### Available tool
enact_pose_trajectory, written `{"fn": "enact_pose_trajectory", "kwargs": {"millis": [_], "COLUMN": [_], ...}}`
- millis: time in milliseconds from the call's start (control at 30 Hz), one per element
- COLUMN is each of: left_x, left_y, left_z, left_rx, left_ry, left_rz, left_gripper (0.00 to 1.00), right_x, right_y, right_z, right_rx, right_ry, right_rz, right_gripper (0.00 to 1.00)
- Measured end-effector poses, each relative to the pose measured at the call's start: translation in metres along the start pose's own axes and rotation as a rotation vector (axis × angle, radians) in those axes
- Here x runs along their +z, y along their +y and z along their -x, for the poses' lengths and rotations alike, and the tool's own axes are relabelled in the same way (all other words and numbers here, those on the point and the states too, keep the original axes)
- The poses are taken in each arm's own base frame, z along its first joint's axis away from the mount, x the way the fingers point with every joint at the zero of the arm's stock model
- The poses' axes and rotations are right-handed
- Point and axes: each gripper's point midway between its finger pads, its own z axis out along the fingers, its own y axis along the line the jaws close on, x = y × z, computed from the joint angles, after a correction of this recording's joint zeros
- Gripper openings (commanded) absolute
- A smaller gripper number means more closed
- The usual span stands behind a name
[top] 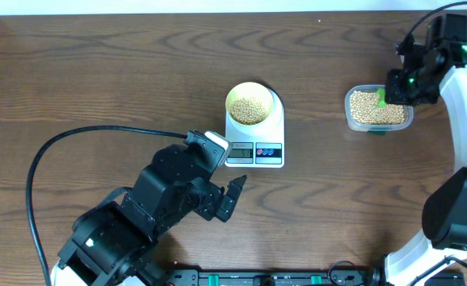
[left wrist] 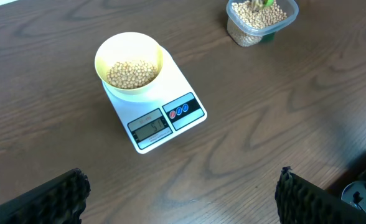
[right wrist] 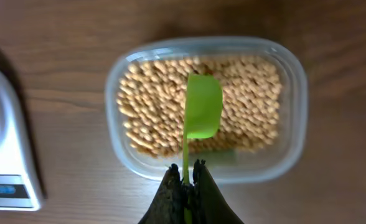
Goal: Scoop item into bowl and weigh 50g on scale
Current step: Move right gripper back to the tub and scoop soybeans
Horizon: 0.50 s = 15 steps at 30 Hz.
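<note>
The pale yellow-green bowl (top: 248,103) holds beige beans (top: 249,110) and sits on the white scale (top: 267,132); the left wrist view shows the bowl (left wrist: 144,47), its beans (left wrist: 131,73) and the scale (left wrist: 184,96). My right gripper (right wrist: 186,169) is shut on the handle of a green scoop (right wrist: 203,114), held over the clear tub (right wrist: 290,68) of beans (right wrist: 152,106); it also shows overhead (top: 392,94). My left gripper (top: 235,191) is open and empty, above the table in front of the scale.
The clear tub (top: 351,117) stands to the right of the scale, near the table's right side. A black cable (top: 75,143) loops over the table at the left. The right arm's white links reach along the right edge.
</note>
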Motion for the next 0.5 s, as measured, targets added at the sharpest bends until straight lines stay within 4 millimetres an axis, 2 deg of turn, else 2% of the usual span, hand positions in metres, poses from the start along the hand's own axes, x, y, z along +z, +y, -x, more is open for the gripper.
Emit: {"fn": "enact_pose_trajectory", "kwargs": {"millis": [267,500], "left_x": [0.000,0.000], "left_y": [0.000,0.000], "left_z": [0.000,0.000], "left_rx": [0.000,0.000], "left_ry": [0.000,0.000], "left_rz": [0.000,0.000], "left_gripper": [0.98,0.98], "right_x": [0.000,-0.004], "right_y": [0.001,0.015], "right_z": [-0.008,-0.009], "right_rx": [-0.093,-0.211], "right_ry": [0.046,0.054], "right_rz": [-0.200,-0.360], "right_gripper": [0.01,0.01]}}
